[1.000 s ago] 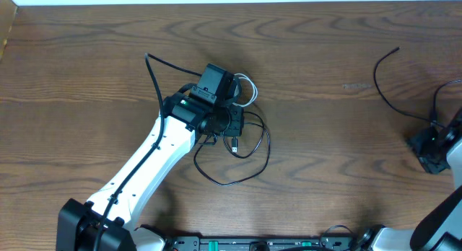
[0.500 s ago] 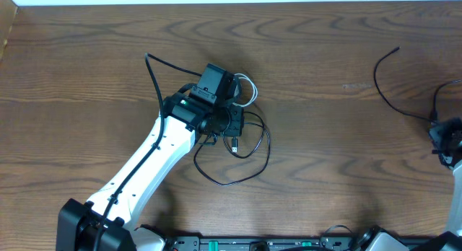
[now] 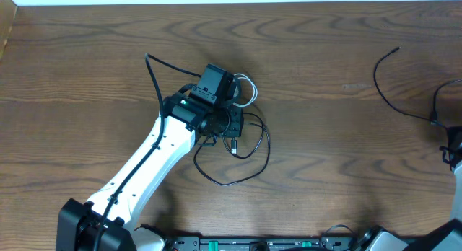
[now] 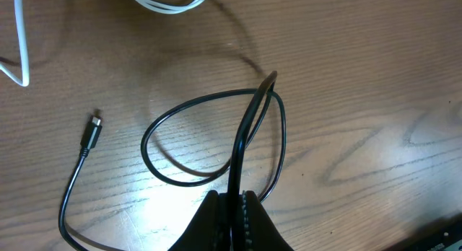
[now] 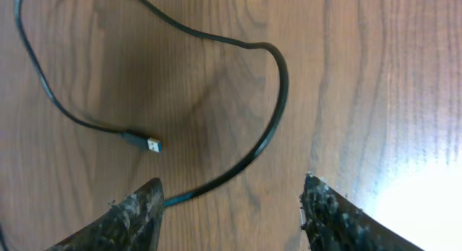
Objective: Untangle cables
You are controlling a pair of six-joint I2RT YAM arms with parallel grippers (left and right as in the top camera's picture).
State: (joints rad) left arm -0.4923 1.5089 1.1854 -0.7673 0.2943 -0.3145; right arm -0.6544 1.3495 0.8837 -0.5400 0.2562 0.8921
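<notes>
**Left gripper pinches a black cable while the right gripper stands open over another**

In the left wrist view, the left gripper (image 4: 232, 202) is closed. Its two dark fingers (image 4: 215, 223) are pressed together on a single strand of the black cable (image 4: 146, 146). From the fingers the strand rises toward 12 o'clock to a sharp bend. The rest of the cable spreads out as an oval loop lying on the wooden table (image 4: 361, 78). A free end runs off toward 9 o'clock and finishes in a small plug (image 4: 92, 131), which lies apart from the loop. The white cable (image 4: 166, 7) curves along the 12 o'clock edge of this view and does not touch the black loop there.

Seen from overhead, the left gripper (image 3: 232, 125) sits a little toward 9 o'clock from the table's centre. The left arm (image 3: 144, 172) reaches it from 7 o'clock. The black cable (image 3: 266, 146) loops out from under the gripper toward 5 o'clock. The white cable (image 3: 250, 89) shows as a small loop at the gripper's 1 o'clock. Whether the two cables cross beneath the gripper cannot be told.

In the right wrist view, the right gripper (image 5: 232, 182) stands open, holding nothing. Its fingers (image 5: 137, 211) are well apart, at 7 and 5 o'clock. Beyond them the second black cable (image 5: 278, 78) lies on the table in a wide bend. Its flat metal plug (image 5: 148, 143) is toward 9 o'clock. Overhead, this cable (image 3: 377, 89) lies toward 2 o'clock, well apart from the other two.
</notes>
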